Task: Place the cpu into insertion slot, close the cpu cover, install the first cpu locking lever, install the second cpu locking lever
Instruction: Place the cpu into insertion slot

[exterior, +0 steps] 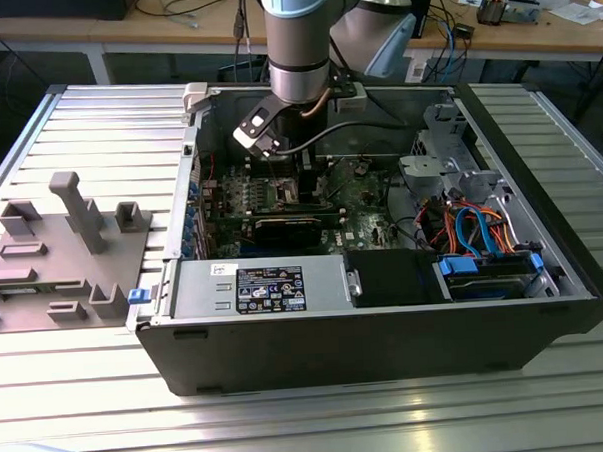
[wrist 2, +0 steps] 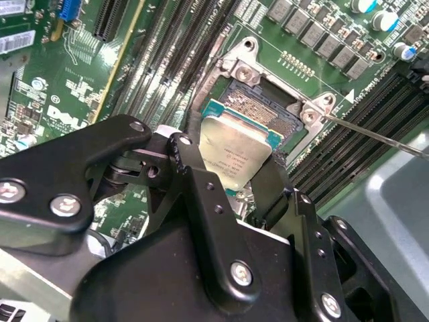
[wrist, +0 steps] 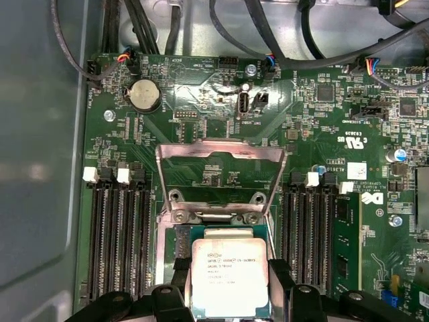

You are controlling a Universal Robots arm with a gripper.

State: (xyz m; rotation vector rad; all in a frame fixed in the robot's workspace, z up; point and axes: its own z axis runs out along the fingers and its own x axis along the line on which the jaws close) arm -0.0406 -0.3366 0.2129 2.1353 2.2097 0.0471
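Over the socket [wrist 2: 263, 107], we see the pincer [wrist 2: 231, 176] squeezing the chip [wrist 2: 236, 149] by two sides, and the cover [wrist: 218, 161] stands flipped up. If the chip goes down tilted or off to one side, we think it could bend the tiny pins.

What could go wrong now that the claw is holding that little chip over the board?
1. The claw grips the cpu by its edges over the insertion slot. If the chip comes down skewed or off-centre, it might not seat and could harm the slot's fine contacts.
2. The cpu cover stands open right beside the slot. A slip in the grip could knock the chip against it.
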